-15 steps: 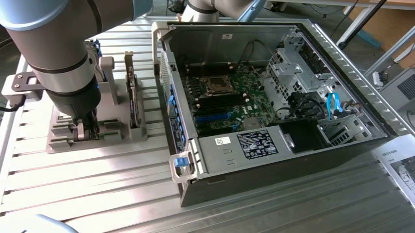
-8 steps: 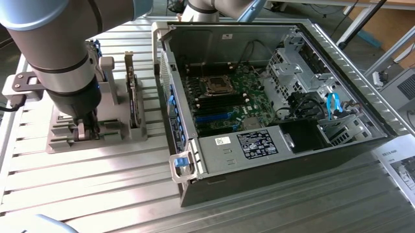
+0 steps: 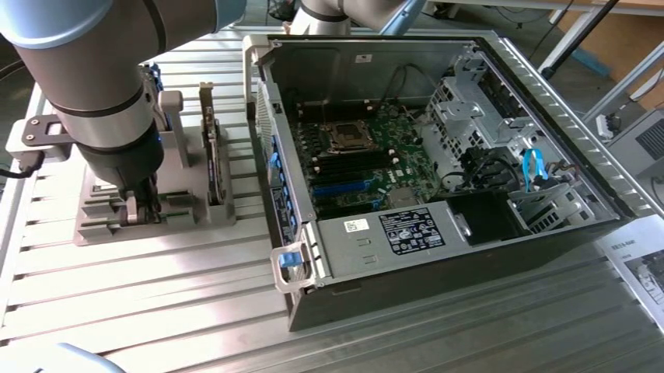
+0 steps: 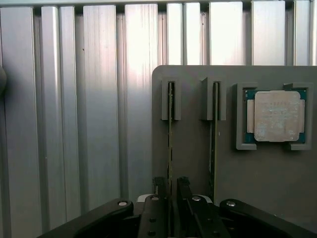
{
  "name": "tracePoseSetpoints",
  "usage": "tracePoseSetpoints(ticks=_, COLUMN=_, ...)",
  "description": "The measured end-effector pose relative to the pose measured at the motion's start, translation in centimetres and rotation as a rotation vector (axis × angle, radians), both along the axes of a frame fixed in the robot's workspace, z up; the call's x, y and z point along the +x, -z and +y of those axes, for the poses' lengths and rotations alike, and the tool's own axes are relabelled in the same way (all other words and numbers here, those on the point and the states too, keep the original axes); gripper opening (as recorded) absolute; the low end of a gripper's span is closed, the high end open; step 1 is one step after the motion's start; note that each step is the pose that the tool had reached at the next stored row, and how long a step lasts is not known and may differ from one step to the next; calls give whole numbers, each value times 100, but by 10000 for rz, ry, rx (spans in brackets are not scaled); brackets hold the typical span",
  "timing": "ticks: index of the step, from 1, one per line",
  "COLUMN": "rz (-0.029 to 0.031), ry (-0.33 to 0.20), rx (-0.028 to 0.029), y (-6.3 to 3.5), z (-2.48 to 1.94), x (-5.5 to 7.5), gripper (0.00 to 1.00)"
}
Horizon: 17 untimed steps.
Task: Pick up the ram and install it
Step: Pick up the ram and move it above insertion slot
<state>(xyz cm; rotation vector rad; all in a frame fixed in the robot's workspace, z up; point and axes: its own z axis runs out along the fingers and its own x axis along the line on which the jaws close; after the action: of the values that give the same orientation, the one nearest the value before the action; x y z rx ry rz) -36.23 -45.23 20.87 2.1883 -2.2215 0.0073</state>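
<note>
Ram [image 4: 171, 129] stands on its thin edge in a slot of the grey holder [image 4: 257, 178]. The claw [image 4: 171, 184] hangs directly over one end of it, partly open, with its fingers [image 4: 158, 187] on either side of the board and a sliver of space showing on both sides. Nothing is pinched; the stick simply runs between the open jaws. Its long axis leads straight away from the claw toward the pair of grey clips at the holder's far end, so the jaws look squared across the stick's thickness, not its length. A second thin board [image 4: 214, 129] stands parallel in the next slot, just beside the first and outside the jaws, and beyond it a square processor chip [image 4: 276, 116] lies flat in its own pocket. In the exterior view the holder [image 3: 99, 229] sits on the slatted metal table [image 3: 155, 303] at about nine o'clock from the open computer case [image 3: 311, 47]. The arm [image 3: 93, 78] comes down on the holder's six o'clock end, where the claw [image 3: 142, 208] reaches in among the slots, and the slots run roughly nine to three. The green main board [image 3: 384, 140] lies inside the case, well apart from the claw, toward three o'clock. Judging by this, the pick has not yet been made and the stick is seated in its slot.
</note>
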Motion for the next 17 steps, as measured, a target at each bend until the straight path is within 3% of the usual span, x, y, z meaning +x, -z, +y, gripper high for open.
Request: tracePoseSetpoints(ticks=17, rz=0, ry=2, rx=0, y=1, z=7, x=-2, gripper=22)
